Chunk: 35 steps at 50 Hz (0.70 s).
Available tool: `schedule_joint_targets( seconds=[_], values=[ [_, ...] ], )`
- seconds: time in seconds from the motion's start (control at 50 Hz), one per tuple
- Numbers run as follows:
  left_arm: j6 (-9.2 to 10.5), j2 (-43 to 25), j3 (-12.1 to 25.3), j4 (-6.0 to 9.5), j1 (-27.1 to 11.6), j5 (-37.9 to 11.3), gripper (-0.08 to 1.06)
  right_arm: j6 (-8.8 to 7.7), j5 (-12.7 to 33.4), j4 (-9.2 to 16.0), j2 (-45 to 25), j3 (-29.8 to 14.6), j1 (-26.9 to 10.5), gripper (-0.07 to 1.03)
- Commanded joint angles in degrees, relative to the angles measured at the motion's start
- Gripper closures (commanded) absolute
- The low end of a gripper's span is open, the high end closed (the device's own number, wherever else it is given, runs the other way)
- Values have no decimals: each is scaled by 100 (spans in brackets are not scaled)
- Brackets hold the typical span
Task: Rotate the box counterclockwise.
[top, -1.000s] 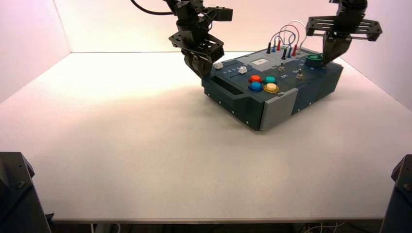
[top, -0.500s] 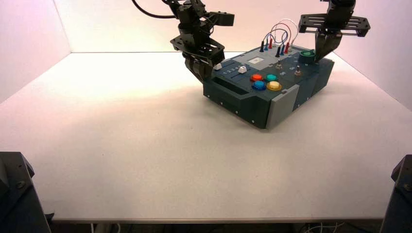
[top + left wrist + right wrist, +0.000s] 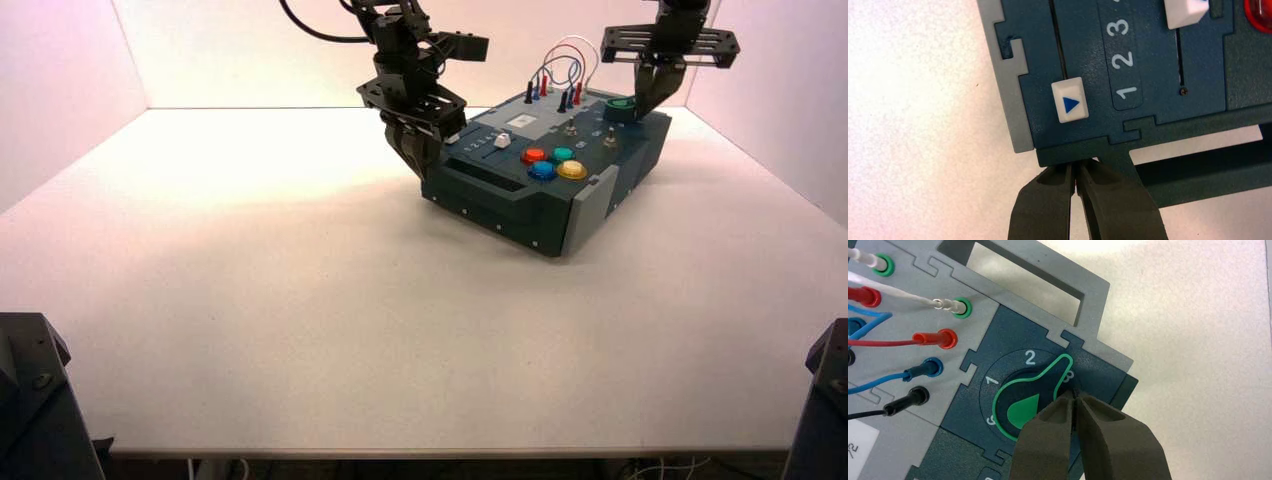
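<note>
Left gripper point(image 3: 424, 158) is clenched, holding nothing, tips pressed vs the box's point(image 3: 520, 195) left corner; wrist view shows the closed tips point(image 3: 1075, 172) butting the dark edge just below a white slider cap point(image 3: 1070, 99) w/ blue arrow, beside lettering 1, 2, 3. So it's a push contact, not a grip.

The box sits far-right of centre on the desk point(image 3: 300, 330), turned at an angle, light-grey corner panel point(image 3: 590, 203) pointing near. Looks rigid plastic, probably fairly weighty, flat-bottomed, so I'd expect it to slide rather than tip if pushed low at opposite corners. Top parts (buttons point(image 3: 552, 163), looped wires point(image 3: 560, 65)) seem the fragile bits; best avoided.

Right gripper point(image 3: 645, 102) also clenched, empty, at the far-right corner; its wrist view has the tips point(image 3: 1075, 405) right beside the green knob point(image 3: 1030, 402), whose pointer sits near the 3. Risk: nudging the knob instead of the casing.

Room: lots of open desk left and near; right desk edge and back wall are closer, less slack there.
</note>
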<state>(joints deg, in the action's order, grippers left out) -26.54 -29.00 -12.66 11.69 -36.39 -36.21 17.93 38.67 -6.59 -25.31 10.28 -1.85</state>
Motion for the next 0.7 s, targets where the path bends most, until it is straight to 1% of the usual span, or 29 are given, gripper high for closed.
schedule_joint_targets(
  seconds=[0.02, 0.14, 0.34, 0.7],
  values=[
    [-176, 97, 352, 114, -853, 105, 101, 9, 62, 193, -352, -105, -1239, 98],
    [-202, 88, 396, 132, -932, 105, 101, 0, 149, 193, -422, -264, -1336, 98],
    [-229, 62, 519, 141, -1081, 97, 101, 0, 413, 185, -571, -703, -1591, 98],
    [-229, 53, 580, 211, -1143, 88, 101, -18, 861, 176, -984, -1450, -2215, 98]
  ],
)
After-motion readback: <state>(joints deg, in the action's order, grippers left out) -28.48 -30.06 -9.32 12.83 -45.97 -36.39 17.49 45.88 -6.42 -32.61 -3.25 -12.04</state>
